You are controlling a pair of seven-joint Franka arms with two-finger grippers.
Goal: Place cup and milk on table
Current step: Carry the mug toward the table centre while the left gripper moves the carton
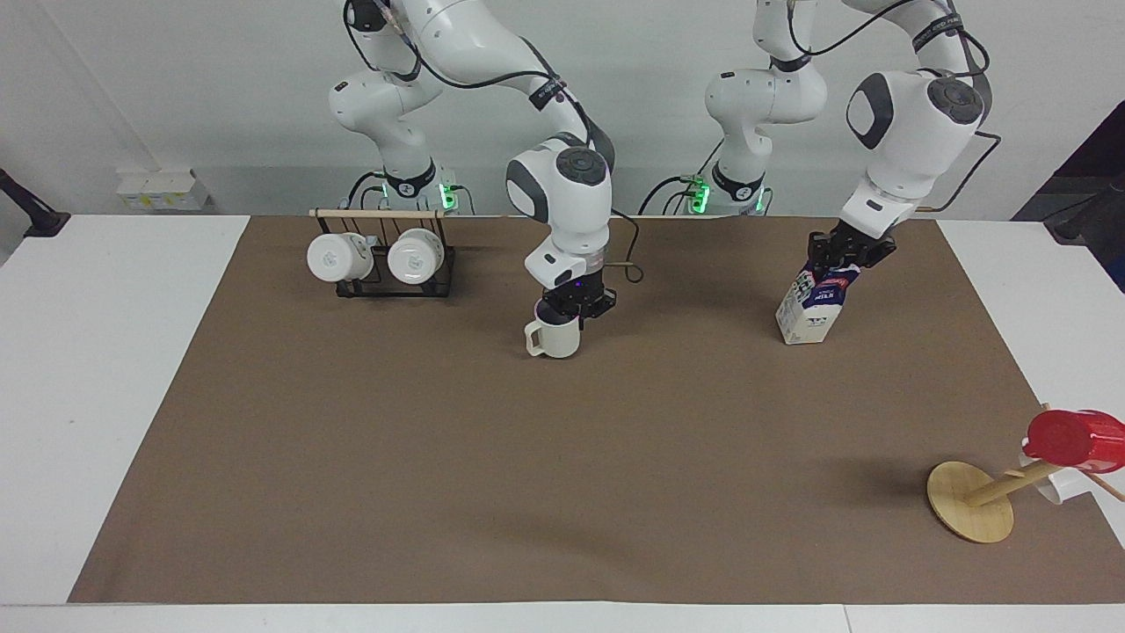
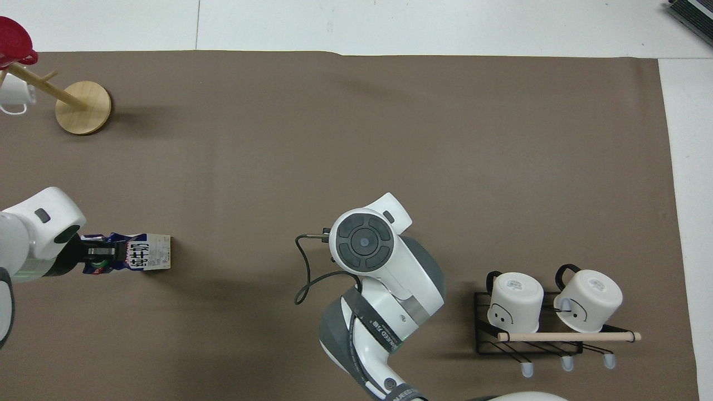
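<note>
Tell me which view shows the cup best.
The facing view: the cup shows whole, handle included, held by the right pincer at the mat. In the overhead view the right arm's wrist hides it entirely.

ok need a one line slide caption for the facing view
Right hand holds the cup at the mat while left hand grips the tilted milk.

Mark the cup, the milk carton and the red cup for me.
cup (image 1: 559,338), facing view, on its cream outer wall.
milk carton (image 1: 807,318), facing view, on its white lower body.
red cup (image 1: 1068,439), facing view, on its red side.
</note>
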